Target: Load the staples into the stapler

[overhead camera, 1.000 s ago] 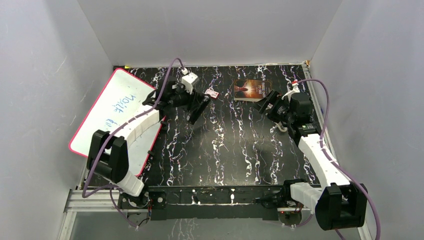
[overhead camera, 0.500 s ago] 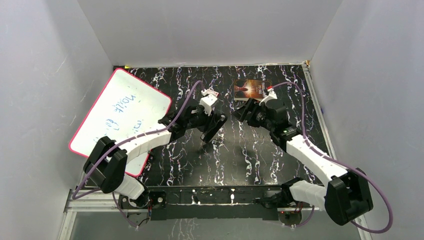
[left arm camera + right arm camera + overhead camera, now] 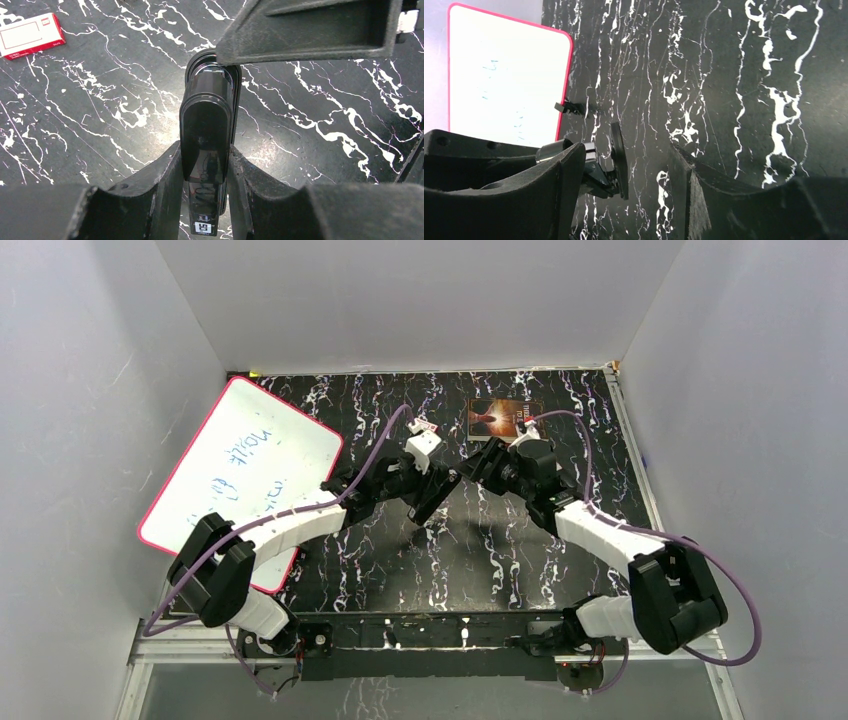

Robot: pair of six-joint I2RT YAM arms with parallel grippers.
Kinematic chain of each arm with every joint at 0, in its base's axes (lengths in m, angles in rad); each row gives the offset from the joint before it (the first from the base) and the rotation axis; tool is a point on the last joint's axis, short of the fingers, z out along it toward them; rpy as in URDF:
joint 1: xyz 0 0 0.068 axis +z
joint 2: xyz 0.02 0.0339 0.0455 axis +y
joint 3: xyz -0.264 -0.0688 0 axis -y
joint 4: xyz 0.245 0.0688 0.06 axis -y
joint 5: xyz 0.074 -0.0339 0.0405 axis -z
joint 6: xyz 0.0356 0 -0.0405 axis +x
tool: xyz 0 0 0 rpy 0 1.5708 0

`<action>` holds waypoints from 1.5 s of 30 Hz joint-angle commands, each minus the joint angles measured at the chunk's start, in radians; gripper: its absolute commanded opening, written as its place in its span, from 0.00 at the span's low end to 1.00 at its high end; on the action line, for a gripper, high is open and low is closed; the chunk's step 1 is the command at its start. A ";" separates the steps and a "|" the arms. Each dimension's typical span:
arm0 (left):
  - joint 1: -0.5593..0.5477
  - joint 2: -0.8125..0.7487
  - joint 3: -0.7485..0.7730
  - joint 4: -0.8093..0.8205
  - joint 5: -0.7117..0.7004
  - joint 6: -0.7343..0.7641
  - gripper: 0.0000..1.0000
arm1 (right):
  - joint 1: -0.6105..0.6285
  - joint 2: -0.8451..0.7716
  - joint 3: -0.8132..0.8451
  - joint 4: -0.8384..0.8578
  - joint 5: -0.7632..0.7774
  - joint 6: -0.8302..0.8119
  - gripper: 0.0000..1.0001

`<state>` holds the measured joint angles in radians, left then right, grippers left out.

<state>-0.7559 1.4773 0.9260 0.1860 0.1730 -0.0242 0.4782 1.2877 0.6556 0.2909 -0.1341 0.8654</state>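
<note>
My left gripper [image 3: 206, 170] is shut on a black stapler [image 3: 207, 120], which it holds off the table with the front end pointing away from the wrist. In the top view that gripper [image 3: 432, 496] is over the middle of the table. My right gripper [image 3: 478, 468] meets it from the right. In the right wrist view, the stapler's front end [image 3: 617, 160] sits between the open jaws of the right gripper [image 3: 626, 167]. The end is close to the left finger [image 3: 559, 175], and a gap remains on the right finger's side. The staples are not in view.
A small red and white box [image 3: 425, 427] lies on the black marbled table just behind the grippers, also in the left wrist view [image 3: 30, 35]. A pink-rimmed whiteboard [image 3: 240, 465] leans at the left. A dark book [image 3: 505, 418] lies at the back. A small black clip [image 3: 569, 107] rests by the whiteboard's edge.
The left arm carried the stapler from beside the whiteboard to the table's middle. The right arm swung left to meet it, and its jaws narrowed around the stapler's front end.
</note>
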 commanded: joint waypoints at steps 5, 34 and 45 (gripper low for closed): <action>-0.013 -0.061 0.002 0.092 0.040 -0.014 0.00 | 0.002 0.070 -0.004 0.181 -0.070 0.061 0.67; -0.016 -0.035 -0.008 0.134 0.051 -0.054 0.35 | 0.005 0.090 -0.008 0.215 -0.114 -0.009 0.03; -0.016 0.063 0.026 0.175 0.118 -0.026 0.49 | 0.004 0.082 0.003 0.205 -0.166 -0.009 0.00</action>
<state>-0.7643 1.5208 0.9119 0.3153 0.2359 -0.0696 0.4805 1.4090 0.6418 0.4213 -0.2539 0.8387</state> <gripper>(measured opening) 0.491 0.216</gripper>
